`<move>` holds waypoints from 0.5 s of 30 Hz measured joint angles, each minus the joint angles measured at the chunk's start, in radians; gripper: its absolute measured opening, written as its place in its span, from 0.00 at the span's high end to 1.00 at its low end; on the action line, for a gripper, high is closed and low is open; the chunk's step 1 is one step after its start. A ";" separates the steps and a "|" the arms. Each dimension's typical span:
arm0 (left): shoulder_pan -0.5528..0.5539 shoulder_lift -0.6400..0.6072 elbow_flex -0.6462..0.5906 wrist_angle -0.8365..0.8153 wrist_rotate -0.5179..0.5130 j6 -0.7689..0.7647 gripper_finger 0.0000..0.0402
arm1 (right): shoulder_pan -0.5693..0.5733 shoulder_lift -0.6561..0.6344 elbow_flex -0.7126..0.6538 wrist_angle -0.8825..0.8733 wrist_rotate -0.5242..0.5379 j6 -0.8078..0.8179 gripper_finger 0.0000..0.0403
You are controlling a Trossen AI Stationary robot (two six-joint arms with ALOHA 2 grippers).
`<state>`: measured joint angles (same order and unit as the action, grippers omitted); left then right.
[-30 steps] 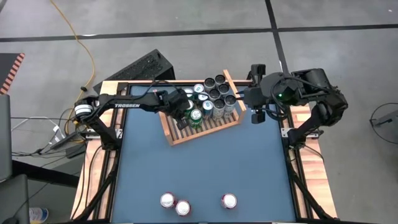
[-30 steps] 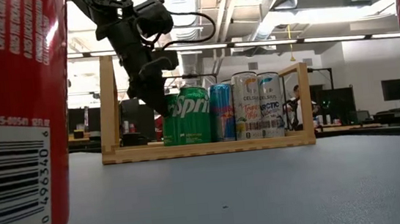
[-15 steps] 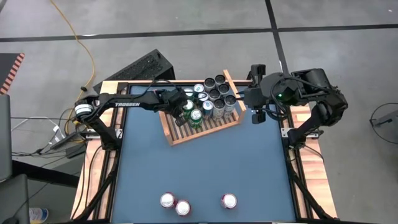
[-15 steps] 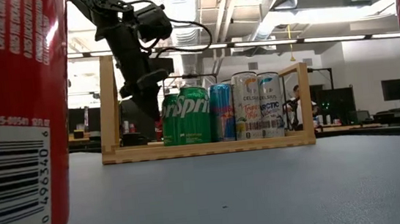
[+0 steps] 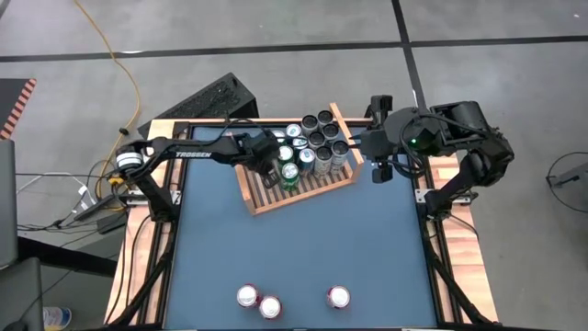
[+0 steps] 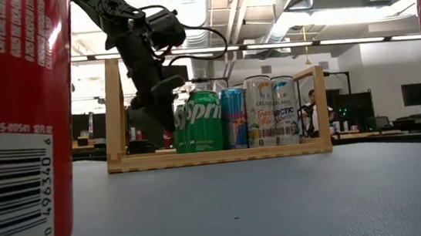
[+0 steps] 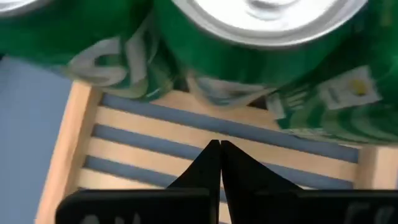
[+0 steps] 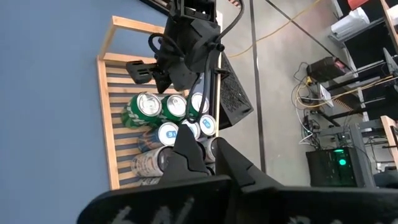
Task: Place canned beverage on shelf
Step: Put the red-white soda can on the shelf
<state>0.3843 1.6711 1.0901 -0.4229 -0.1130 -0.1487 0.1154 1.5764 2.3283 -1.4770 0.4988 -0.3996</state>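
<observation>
Left end effector (image 5: 269, 164) we see hanging over the shelf (image 5: 260, 199), fingers pressed together and holding nothing, just beside the green cans (image 5: 289, 173). Our right end effector (image 5: 356, 144) waits at the shelf's other end, also closed and empty. Three red cans (image 5: 269, 306) stand along the bench's (image 5: 303, 248) near edge.

light-brown wooden shelf (image 5: 307, 190) with slatted base and low side boards, set at an angle near the table's far edge. holds a cluster of upright cans packed toward its right end, two green cans (image 5: 288, 174) at the cluster's near left, left part of the slats bare. three red-and-silver cans (image 5: 269, 305) upright near the front edge, well apart from the shelf.
</observation>
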 joint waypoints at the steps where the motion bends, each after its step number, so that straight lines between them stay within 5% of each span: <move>1: 0.002 -0.007 0.000 -0.014 -0.008 -0.004 1.00 | 0.000 0.000 0.000 -0.001 0.000 0.000 1.00; 6: 0.009 -0.087 0.000 -0.078 -0.010 -0.017 1.00 | -0.006 0.000 0.000 -0.043 -0.033 0.039 1.00; 15: -0.003 -0.251 -0.001 -0.102 -0.008 -0.072 1.00 | -0.060 0.002 -0.135 -0.035 -0.291 0.167 1.00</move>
<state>0.3811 1.4198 1.0891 -0.5244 -0.1207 -0.2210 0.0550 1.5783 2.1930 -1.5120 0.2077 -0.2328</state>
